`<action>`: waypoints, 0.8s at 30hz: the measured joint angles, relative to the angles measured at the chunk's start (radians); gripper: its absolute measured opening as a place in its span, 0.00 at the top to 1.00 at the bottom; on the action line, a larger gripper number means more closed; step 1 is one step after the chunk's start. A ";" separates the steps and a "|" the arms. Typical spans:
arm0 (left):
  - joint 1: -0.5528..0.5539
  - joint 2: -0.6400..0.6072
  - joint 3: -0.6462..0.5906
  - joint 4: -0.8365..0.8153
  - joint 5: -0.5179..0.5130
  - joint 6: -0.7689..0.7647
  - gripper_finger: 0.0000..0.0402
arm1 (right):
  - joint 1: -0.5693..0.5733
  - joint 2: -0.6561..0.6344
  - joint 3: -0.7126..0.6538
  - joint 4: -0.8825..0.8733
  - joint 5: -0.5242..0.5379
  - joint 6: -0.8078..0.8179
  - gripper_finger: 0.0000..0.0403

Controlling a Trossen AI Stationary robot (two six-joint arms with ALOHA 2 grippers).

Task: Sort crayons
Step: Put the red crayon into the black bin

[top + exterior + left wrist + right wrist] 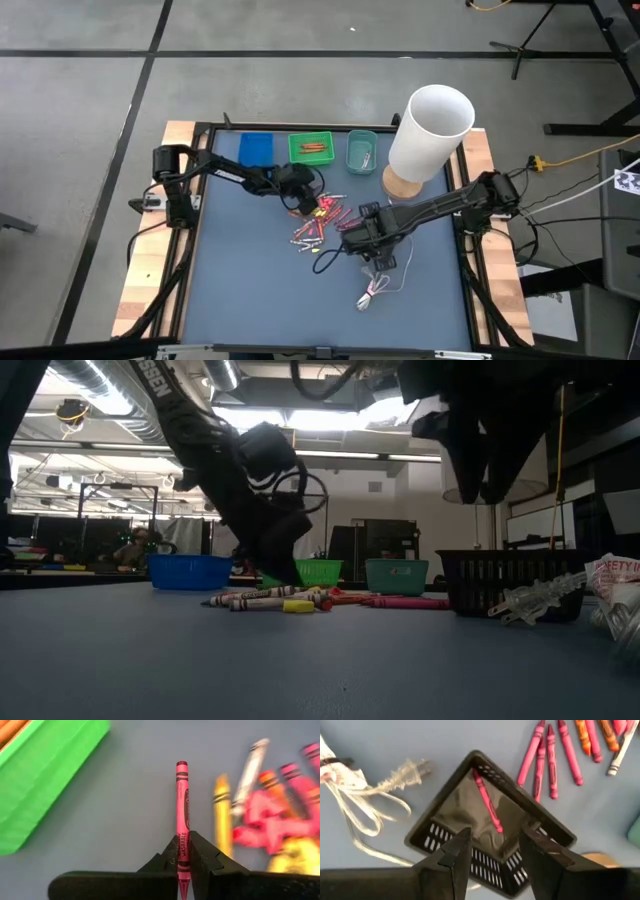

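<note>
Several crayons (318, 226) in pink, red, orange and yellow lie loose on the blue-grey table mid-centre; they also show in the low view (300, 600). My left gripper (303, 205) is at the pile's far-left side, shut on a magenta crayon (182, 805). My right gripper (495, 854) is open and empty, hovering over a small black basket (490, 827) that holds one pink crayon (487, 802). More crayons (555, 760) lie beside the basket. My left gripper pinches the magenta crayon near its pointed end (183, 851) between its two fingers. The crayon runs along the fingers and sticks out straight ahead of them, label up. Whether it is clear of the table I cannot tell.
Blue (256, 148), green (312, 148) and teal (362, 150) trays stand in a row at the far edge; the green one holds orange crayons. A tall white cylinder (430, 130) stands at the far right. A coiled white cable with a plug (375, 290) lies near the basket.
</note>
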 joint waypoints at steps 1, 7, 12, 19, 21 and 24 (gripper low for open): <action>-0.006 0.000 0.000 0.022 0.012 -0.001 0.99 | 0.000 -0.008 0.000 -0.009 0.007 0.006 0.59; -0.044 0.000 0.000 0.143 0.081 -0.054 0.99 | 0.000 -0.069 0.000 -0.002 0.007 0.027 0.59; -0.104 0.000 0.001 0.269 0.147 -0.127 0.99 | 0.000 -0.098 0.000 0.010 0.012 0.017 0.59; -0.241 -0.002 0.001 0.434 0.079 -0.150 0.99 | 0.000 -0.106 0.000 0.022 0.071 -0.033 0.59; -0.281 -0.002 0.001 0.467 0.027 -0.149 0.99 | 0.000 -0.106 0.000 0.022 0.100 -0.034 0.59; -0.324 -0.001 0.001 0.496 -0.033 -0.119 0.99 | -0.001 -0.110 0.000 0.022 0.129 -0.038 0.59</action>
